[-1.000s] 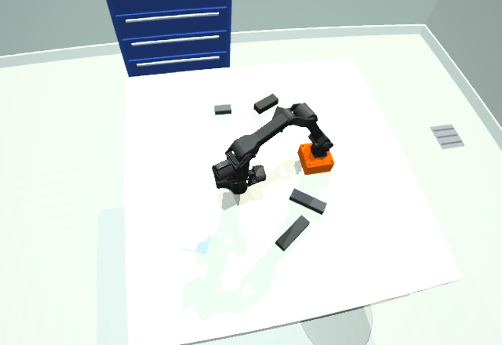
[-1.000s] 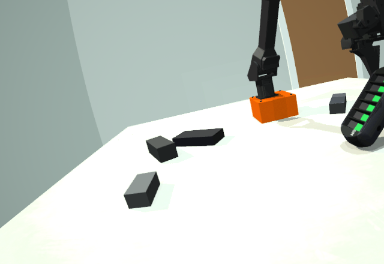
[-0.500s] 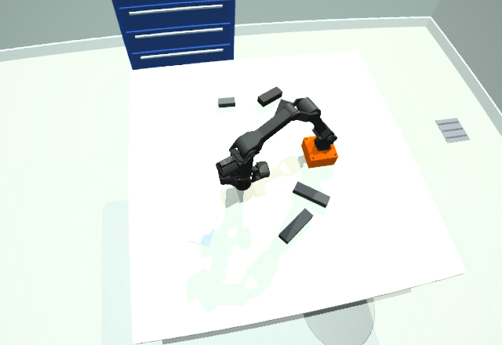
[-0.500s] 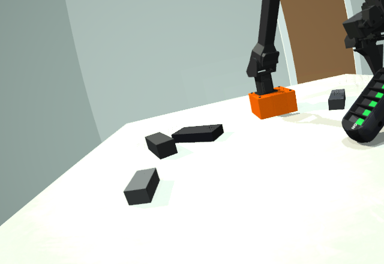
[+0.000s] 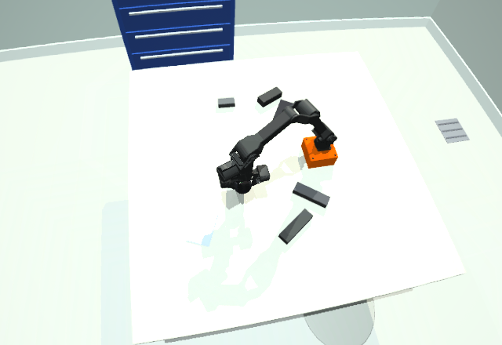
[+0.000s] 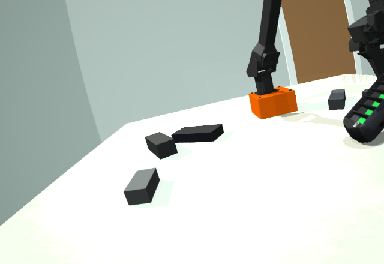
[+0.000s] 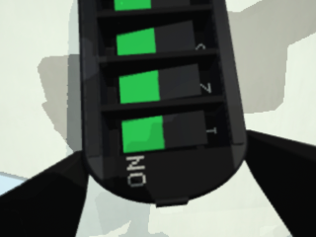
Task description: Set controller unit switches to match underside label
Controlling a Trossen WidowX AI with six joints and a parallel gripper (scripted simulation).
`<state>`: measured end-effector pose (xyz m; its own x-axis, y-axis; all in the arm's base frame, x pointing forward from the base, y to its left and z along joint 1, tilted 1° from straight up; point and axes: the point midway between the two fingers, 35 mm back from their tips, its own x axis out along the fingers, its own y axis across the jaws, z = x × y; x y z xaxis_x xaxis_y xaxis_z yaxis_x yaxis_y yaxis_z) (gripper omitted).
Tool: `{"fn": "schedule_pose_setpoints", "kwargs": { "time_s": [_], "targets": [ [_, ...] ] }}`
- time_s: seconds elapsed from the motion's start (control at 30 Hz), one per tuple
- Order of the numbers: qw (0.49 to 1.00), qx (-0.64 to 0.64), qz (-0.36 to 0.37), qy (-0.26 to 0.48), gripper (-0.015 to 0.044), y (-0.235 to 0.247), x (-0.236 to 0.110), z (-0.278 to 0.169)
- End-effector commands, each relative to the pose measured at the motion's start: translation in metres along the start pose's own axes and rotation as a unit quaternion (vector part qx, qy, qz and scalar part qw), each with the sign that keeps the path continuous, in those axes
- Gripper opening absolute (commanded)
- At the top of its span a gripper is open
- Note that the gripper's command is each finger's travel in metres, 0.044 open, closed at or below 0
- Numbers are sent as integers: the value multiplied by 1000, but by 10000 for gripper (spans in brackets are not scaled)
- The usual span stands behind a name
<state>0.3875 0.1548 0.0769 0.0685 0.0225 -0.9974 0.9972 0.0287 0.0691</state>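
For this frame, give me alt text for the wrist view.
The controller unit, held tilted between the gripper fingers, fills the view with its rounded ON end nearest. Rocker switches 1 and 2 and two more show green left ends.

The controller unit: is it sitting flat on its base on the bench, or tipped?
Tipped. In the exterior view the controller unit stands steeply on its rounded end, its switch face sideways; the wrist view shows it between the fingers.

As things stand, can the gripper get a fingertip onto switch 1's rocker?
Probably not yet. The gripper is shut on the controller unit, tilted up on one end; its fingers straddle the body, so switch 1 stays out of their reach.
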Motion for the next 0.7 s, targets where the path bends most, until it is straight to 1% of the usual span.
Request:
{"fn": "schedule_pose_setpoints", "kwargs": {
  "time_s": [0.0,0.67],
  "targets": [
    [1000,9,-4,-8,338,1,6,5],
    [1000,9,-4,-7,338,1,18,-4]
  ]
}}
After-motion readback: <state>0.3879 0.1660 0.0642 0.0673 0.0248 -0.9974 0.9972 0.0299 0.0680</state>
